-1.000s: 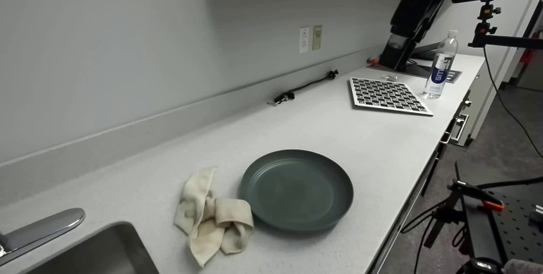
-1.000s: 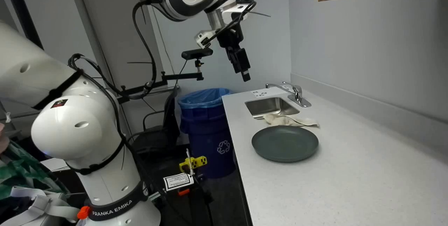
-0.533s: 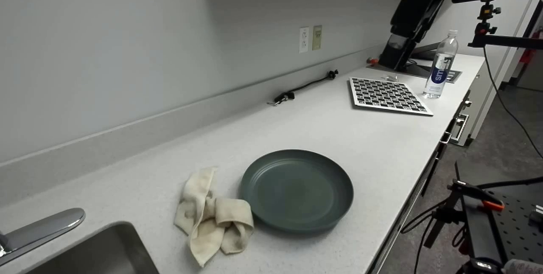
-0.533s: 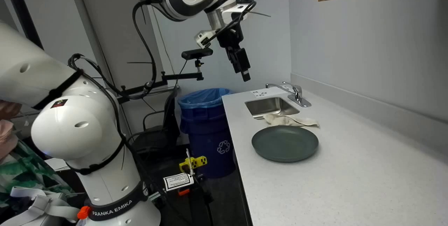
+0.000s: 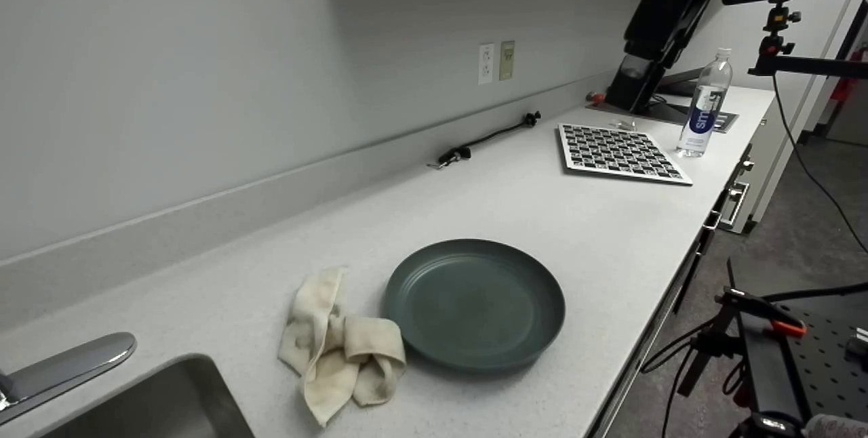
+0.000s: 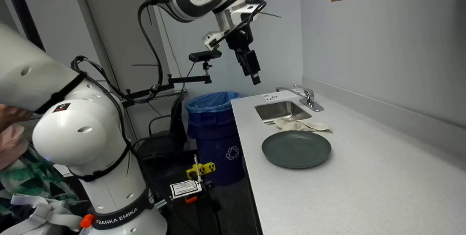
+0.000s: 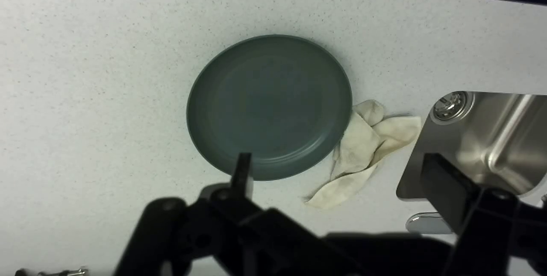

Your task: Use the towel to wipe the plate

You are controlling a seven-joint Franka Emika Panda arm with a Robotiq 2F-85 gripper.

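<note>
Counter (image 6: 346, 198): long, pale; the plate (image 7: 273, 101) sits flat on it, so I'm placing everything off that.
Arm (image 6: 87, 147): base stands off the counter's side, links arching up and over; I see no contact with the plate.
Blue bin (image 6: 218, 140): on the floor off the counter's edge, well apart from the plate; ignore.
Sink (image 6: 282, 110): sunk in the counter, near the plate, just past the towel (image 7: 354, 148).
Checkered board (image 5: 620, 152): lying well apart from the plate, on the side away from the sink. Not in the job.
Plate: dark grey-green, face up, nothing on it. No smear I can make out, so looks alone won't prove a wipe. My call: not wiped yet, very start of task.
Towel: cream, crumpled on the counter, on the plate's sink side, up against the rim; can't tell if a bit tucks under. None of it on the plate's face. Pick-up not done.
Gripper (image 7: 339, 165): hanging well above the plate, holding nothing. Left for me, as I judge it: come down beside the plate, grab the towel, carry it over the rim, rub the face, let go.
Fingers (image 7: 446, 190): spread wide apart, just air between them, touching neither plate nor towel.
</note>
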